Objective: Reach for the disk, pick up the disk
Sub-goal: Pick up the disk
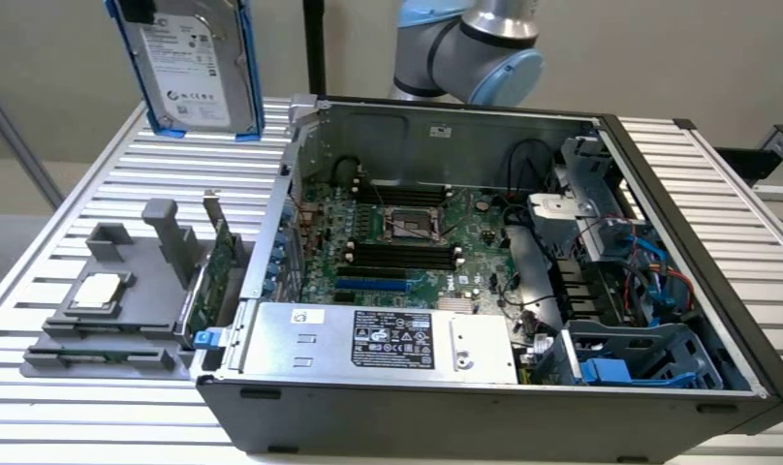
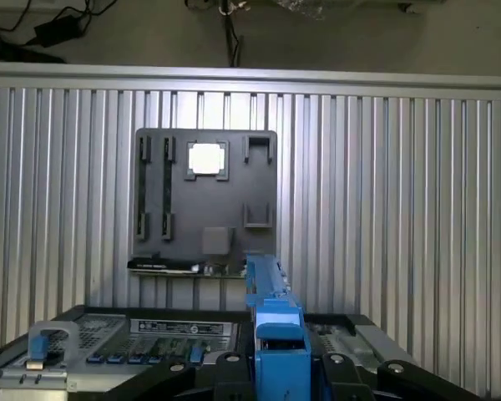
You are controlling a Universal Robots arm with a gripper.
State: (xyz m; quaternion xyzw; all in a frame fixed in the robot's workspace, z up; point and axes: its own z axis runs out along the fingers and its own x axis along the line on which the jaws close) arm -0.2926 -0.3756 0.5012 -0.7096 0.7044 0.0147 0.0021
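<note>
1 disk [image 1: 198,63], operator, is held up in the air at the exterior view's left, upright, with its white label facing that camera and blue rails down both long sides.

Is it touching the table?

You can take it as clear of the table [image 1: 94,174]. It hangs in front of the table's far corner, and its lower edge tilts slightly toward the exterior view's right.

What is the gripper doing?

2 black fingers [image 2: 192,378] press on either side of the disk [image 2: 277,334], which the wrist view sees edge-on as a blue strip. The gripper [image 2: 280,380] is closed on it, so the pick-up is done.

Where is the arm?

You will find the arm [image 1: 476,44], silver with pale blue caps, behind the open computer case [image 1: 702,242].

What lies on the table?

1 grey holder [image 1: 108,320] sits on the ribbed metal table, just beside the case on the exterior view's left. It carries 1 small square silver chip [image 1: 97,291], which the wrist view also looks down on [image 2: 206,157]. Inside the case you have a green circuit board [image 1: 405,232] and, along the near wall, a silver box [image 1: 391,339] with a black label.
</note>
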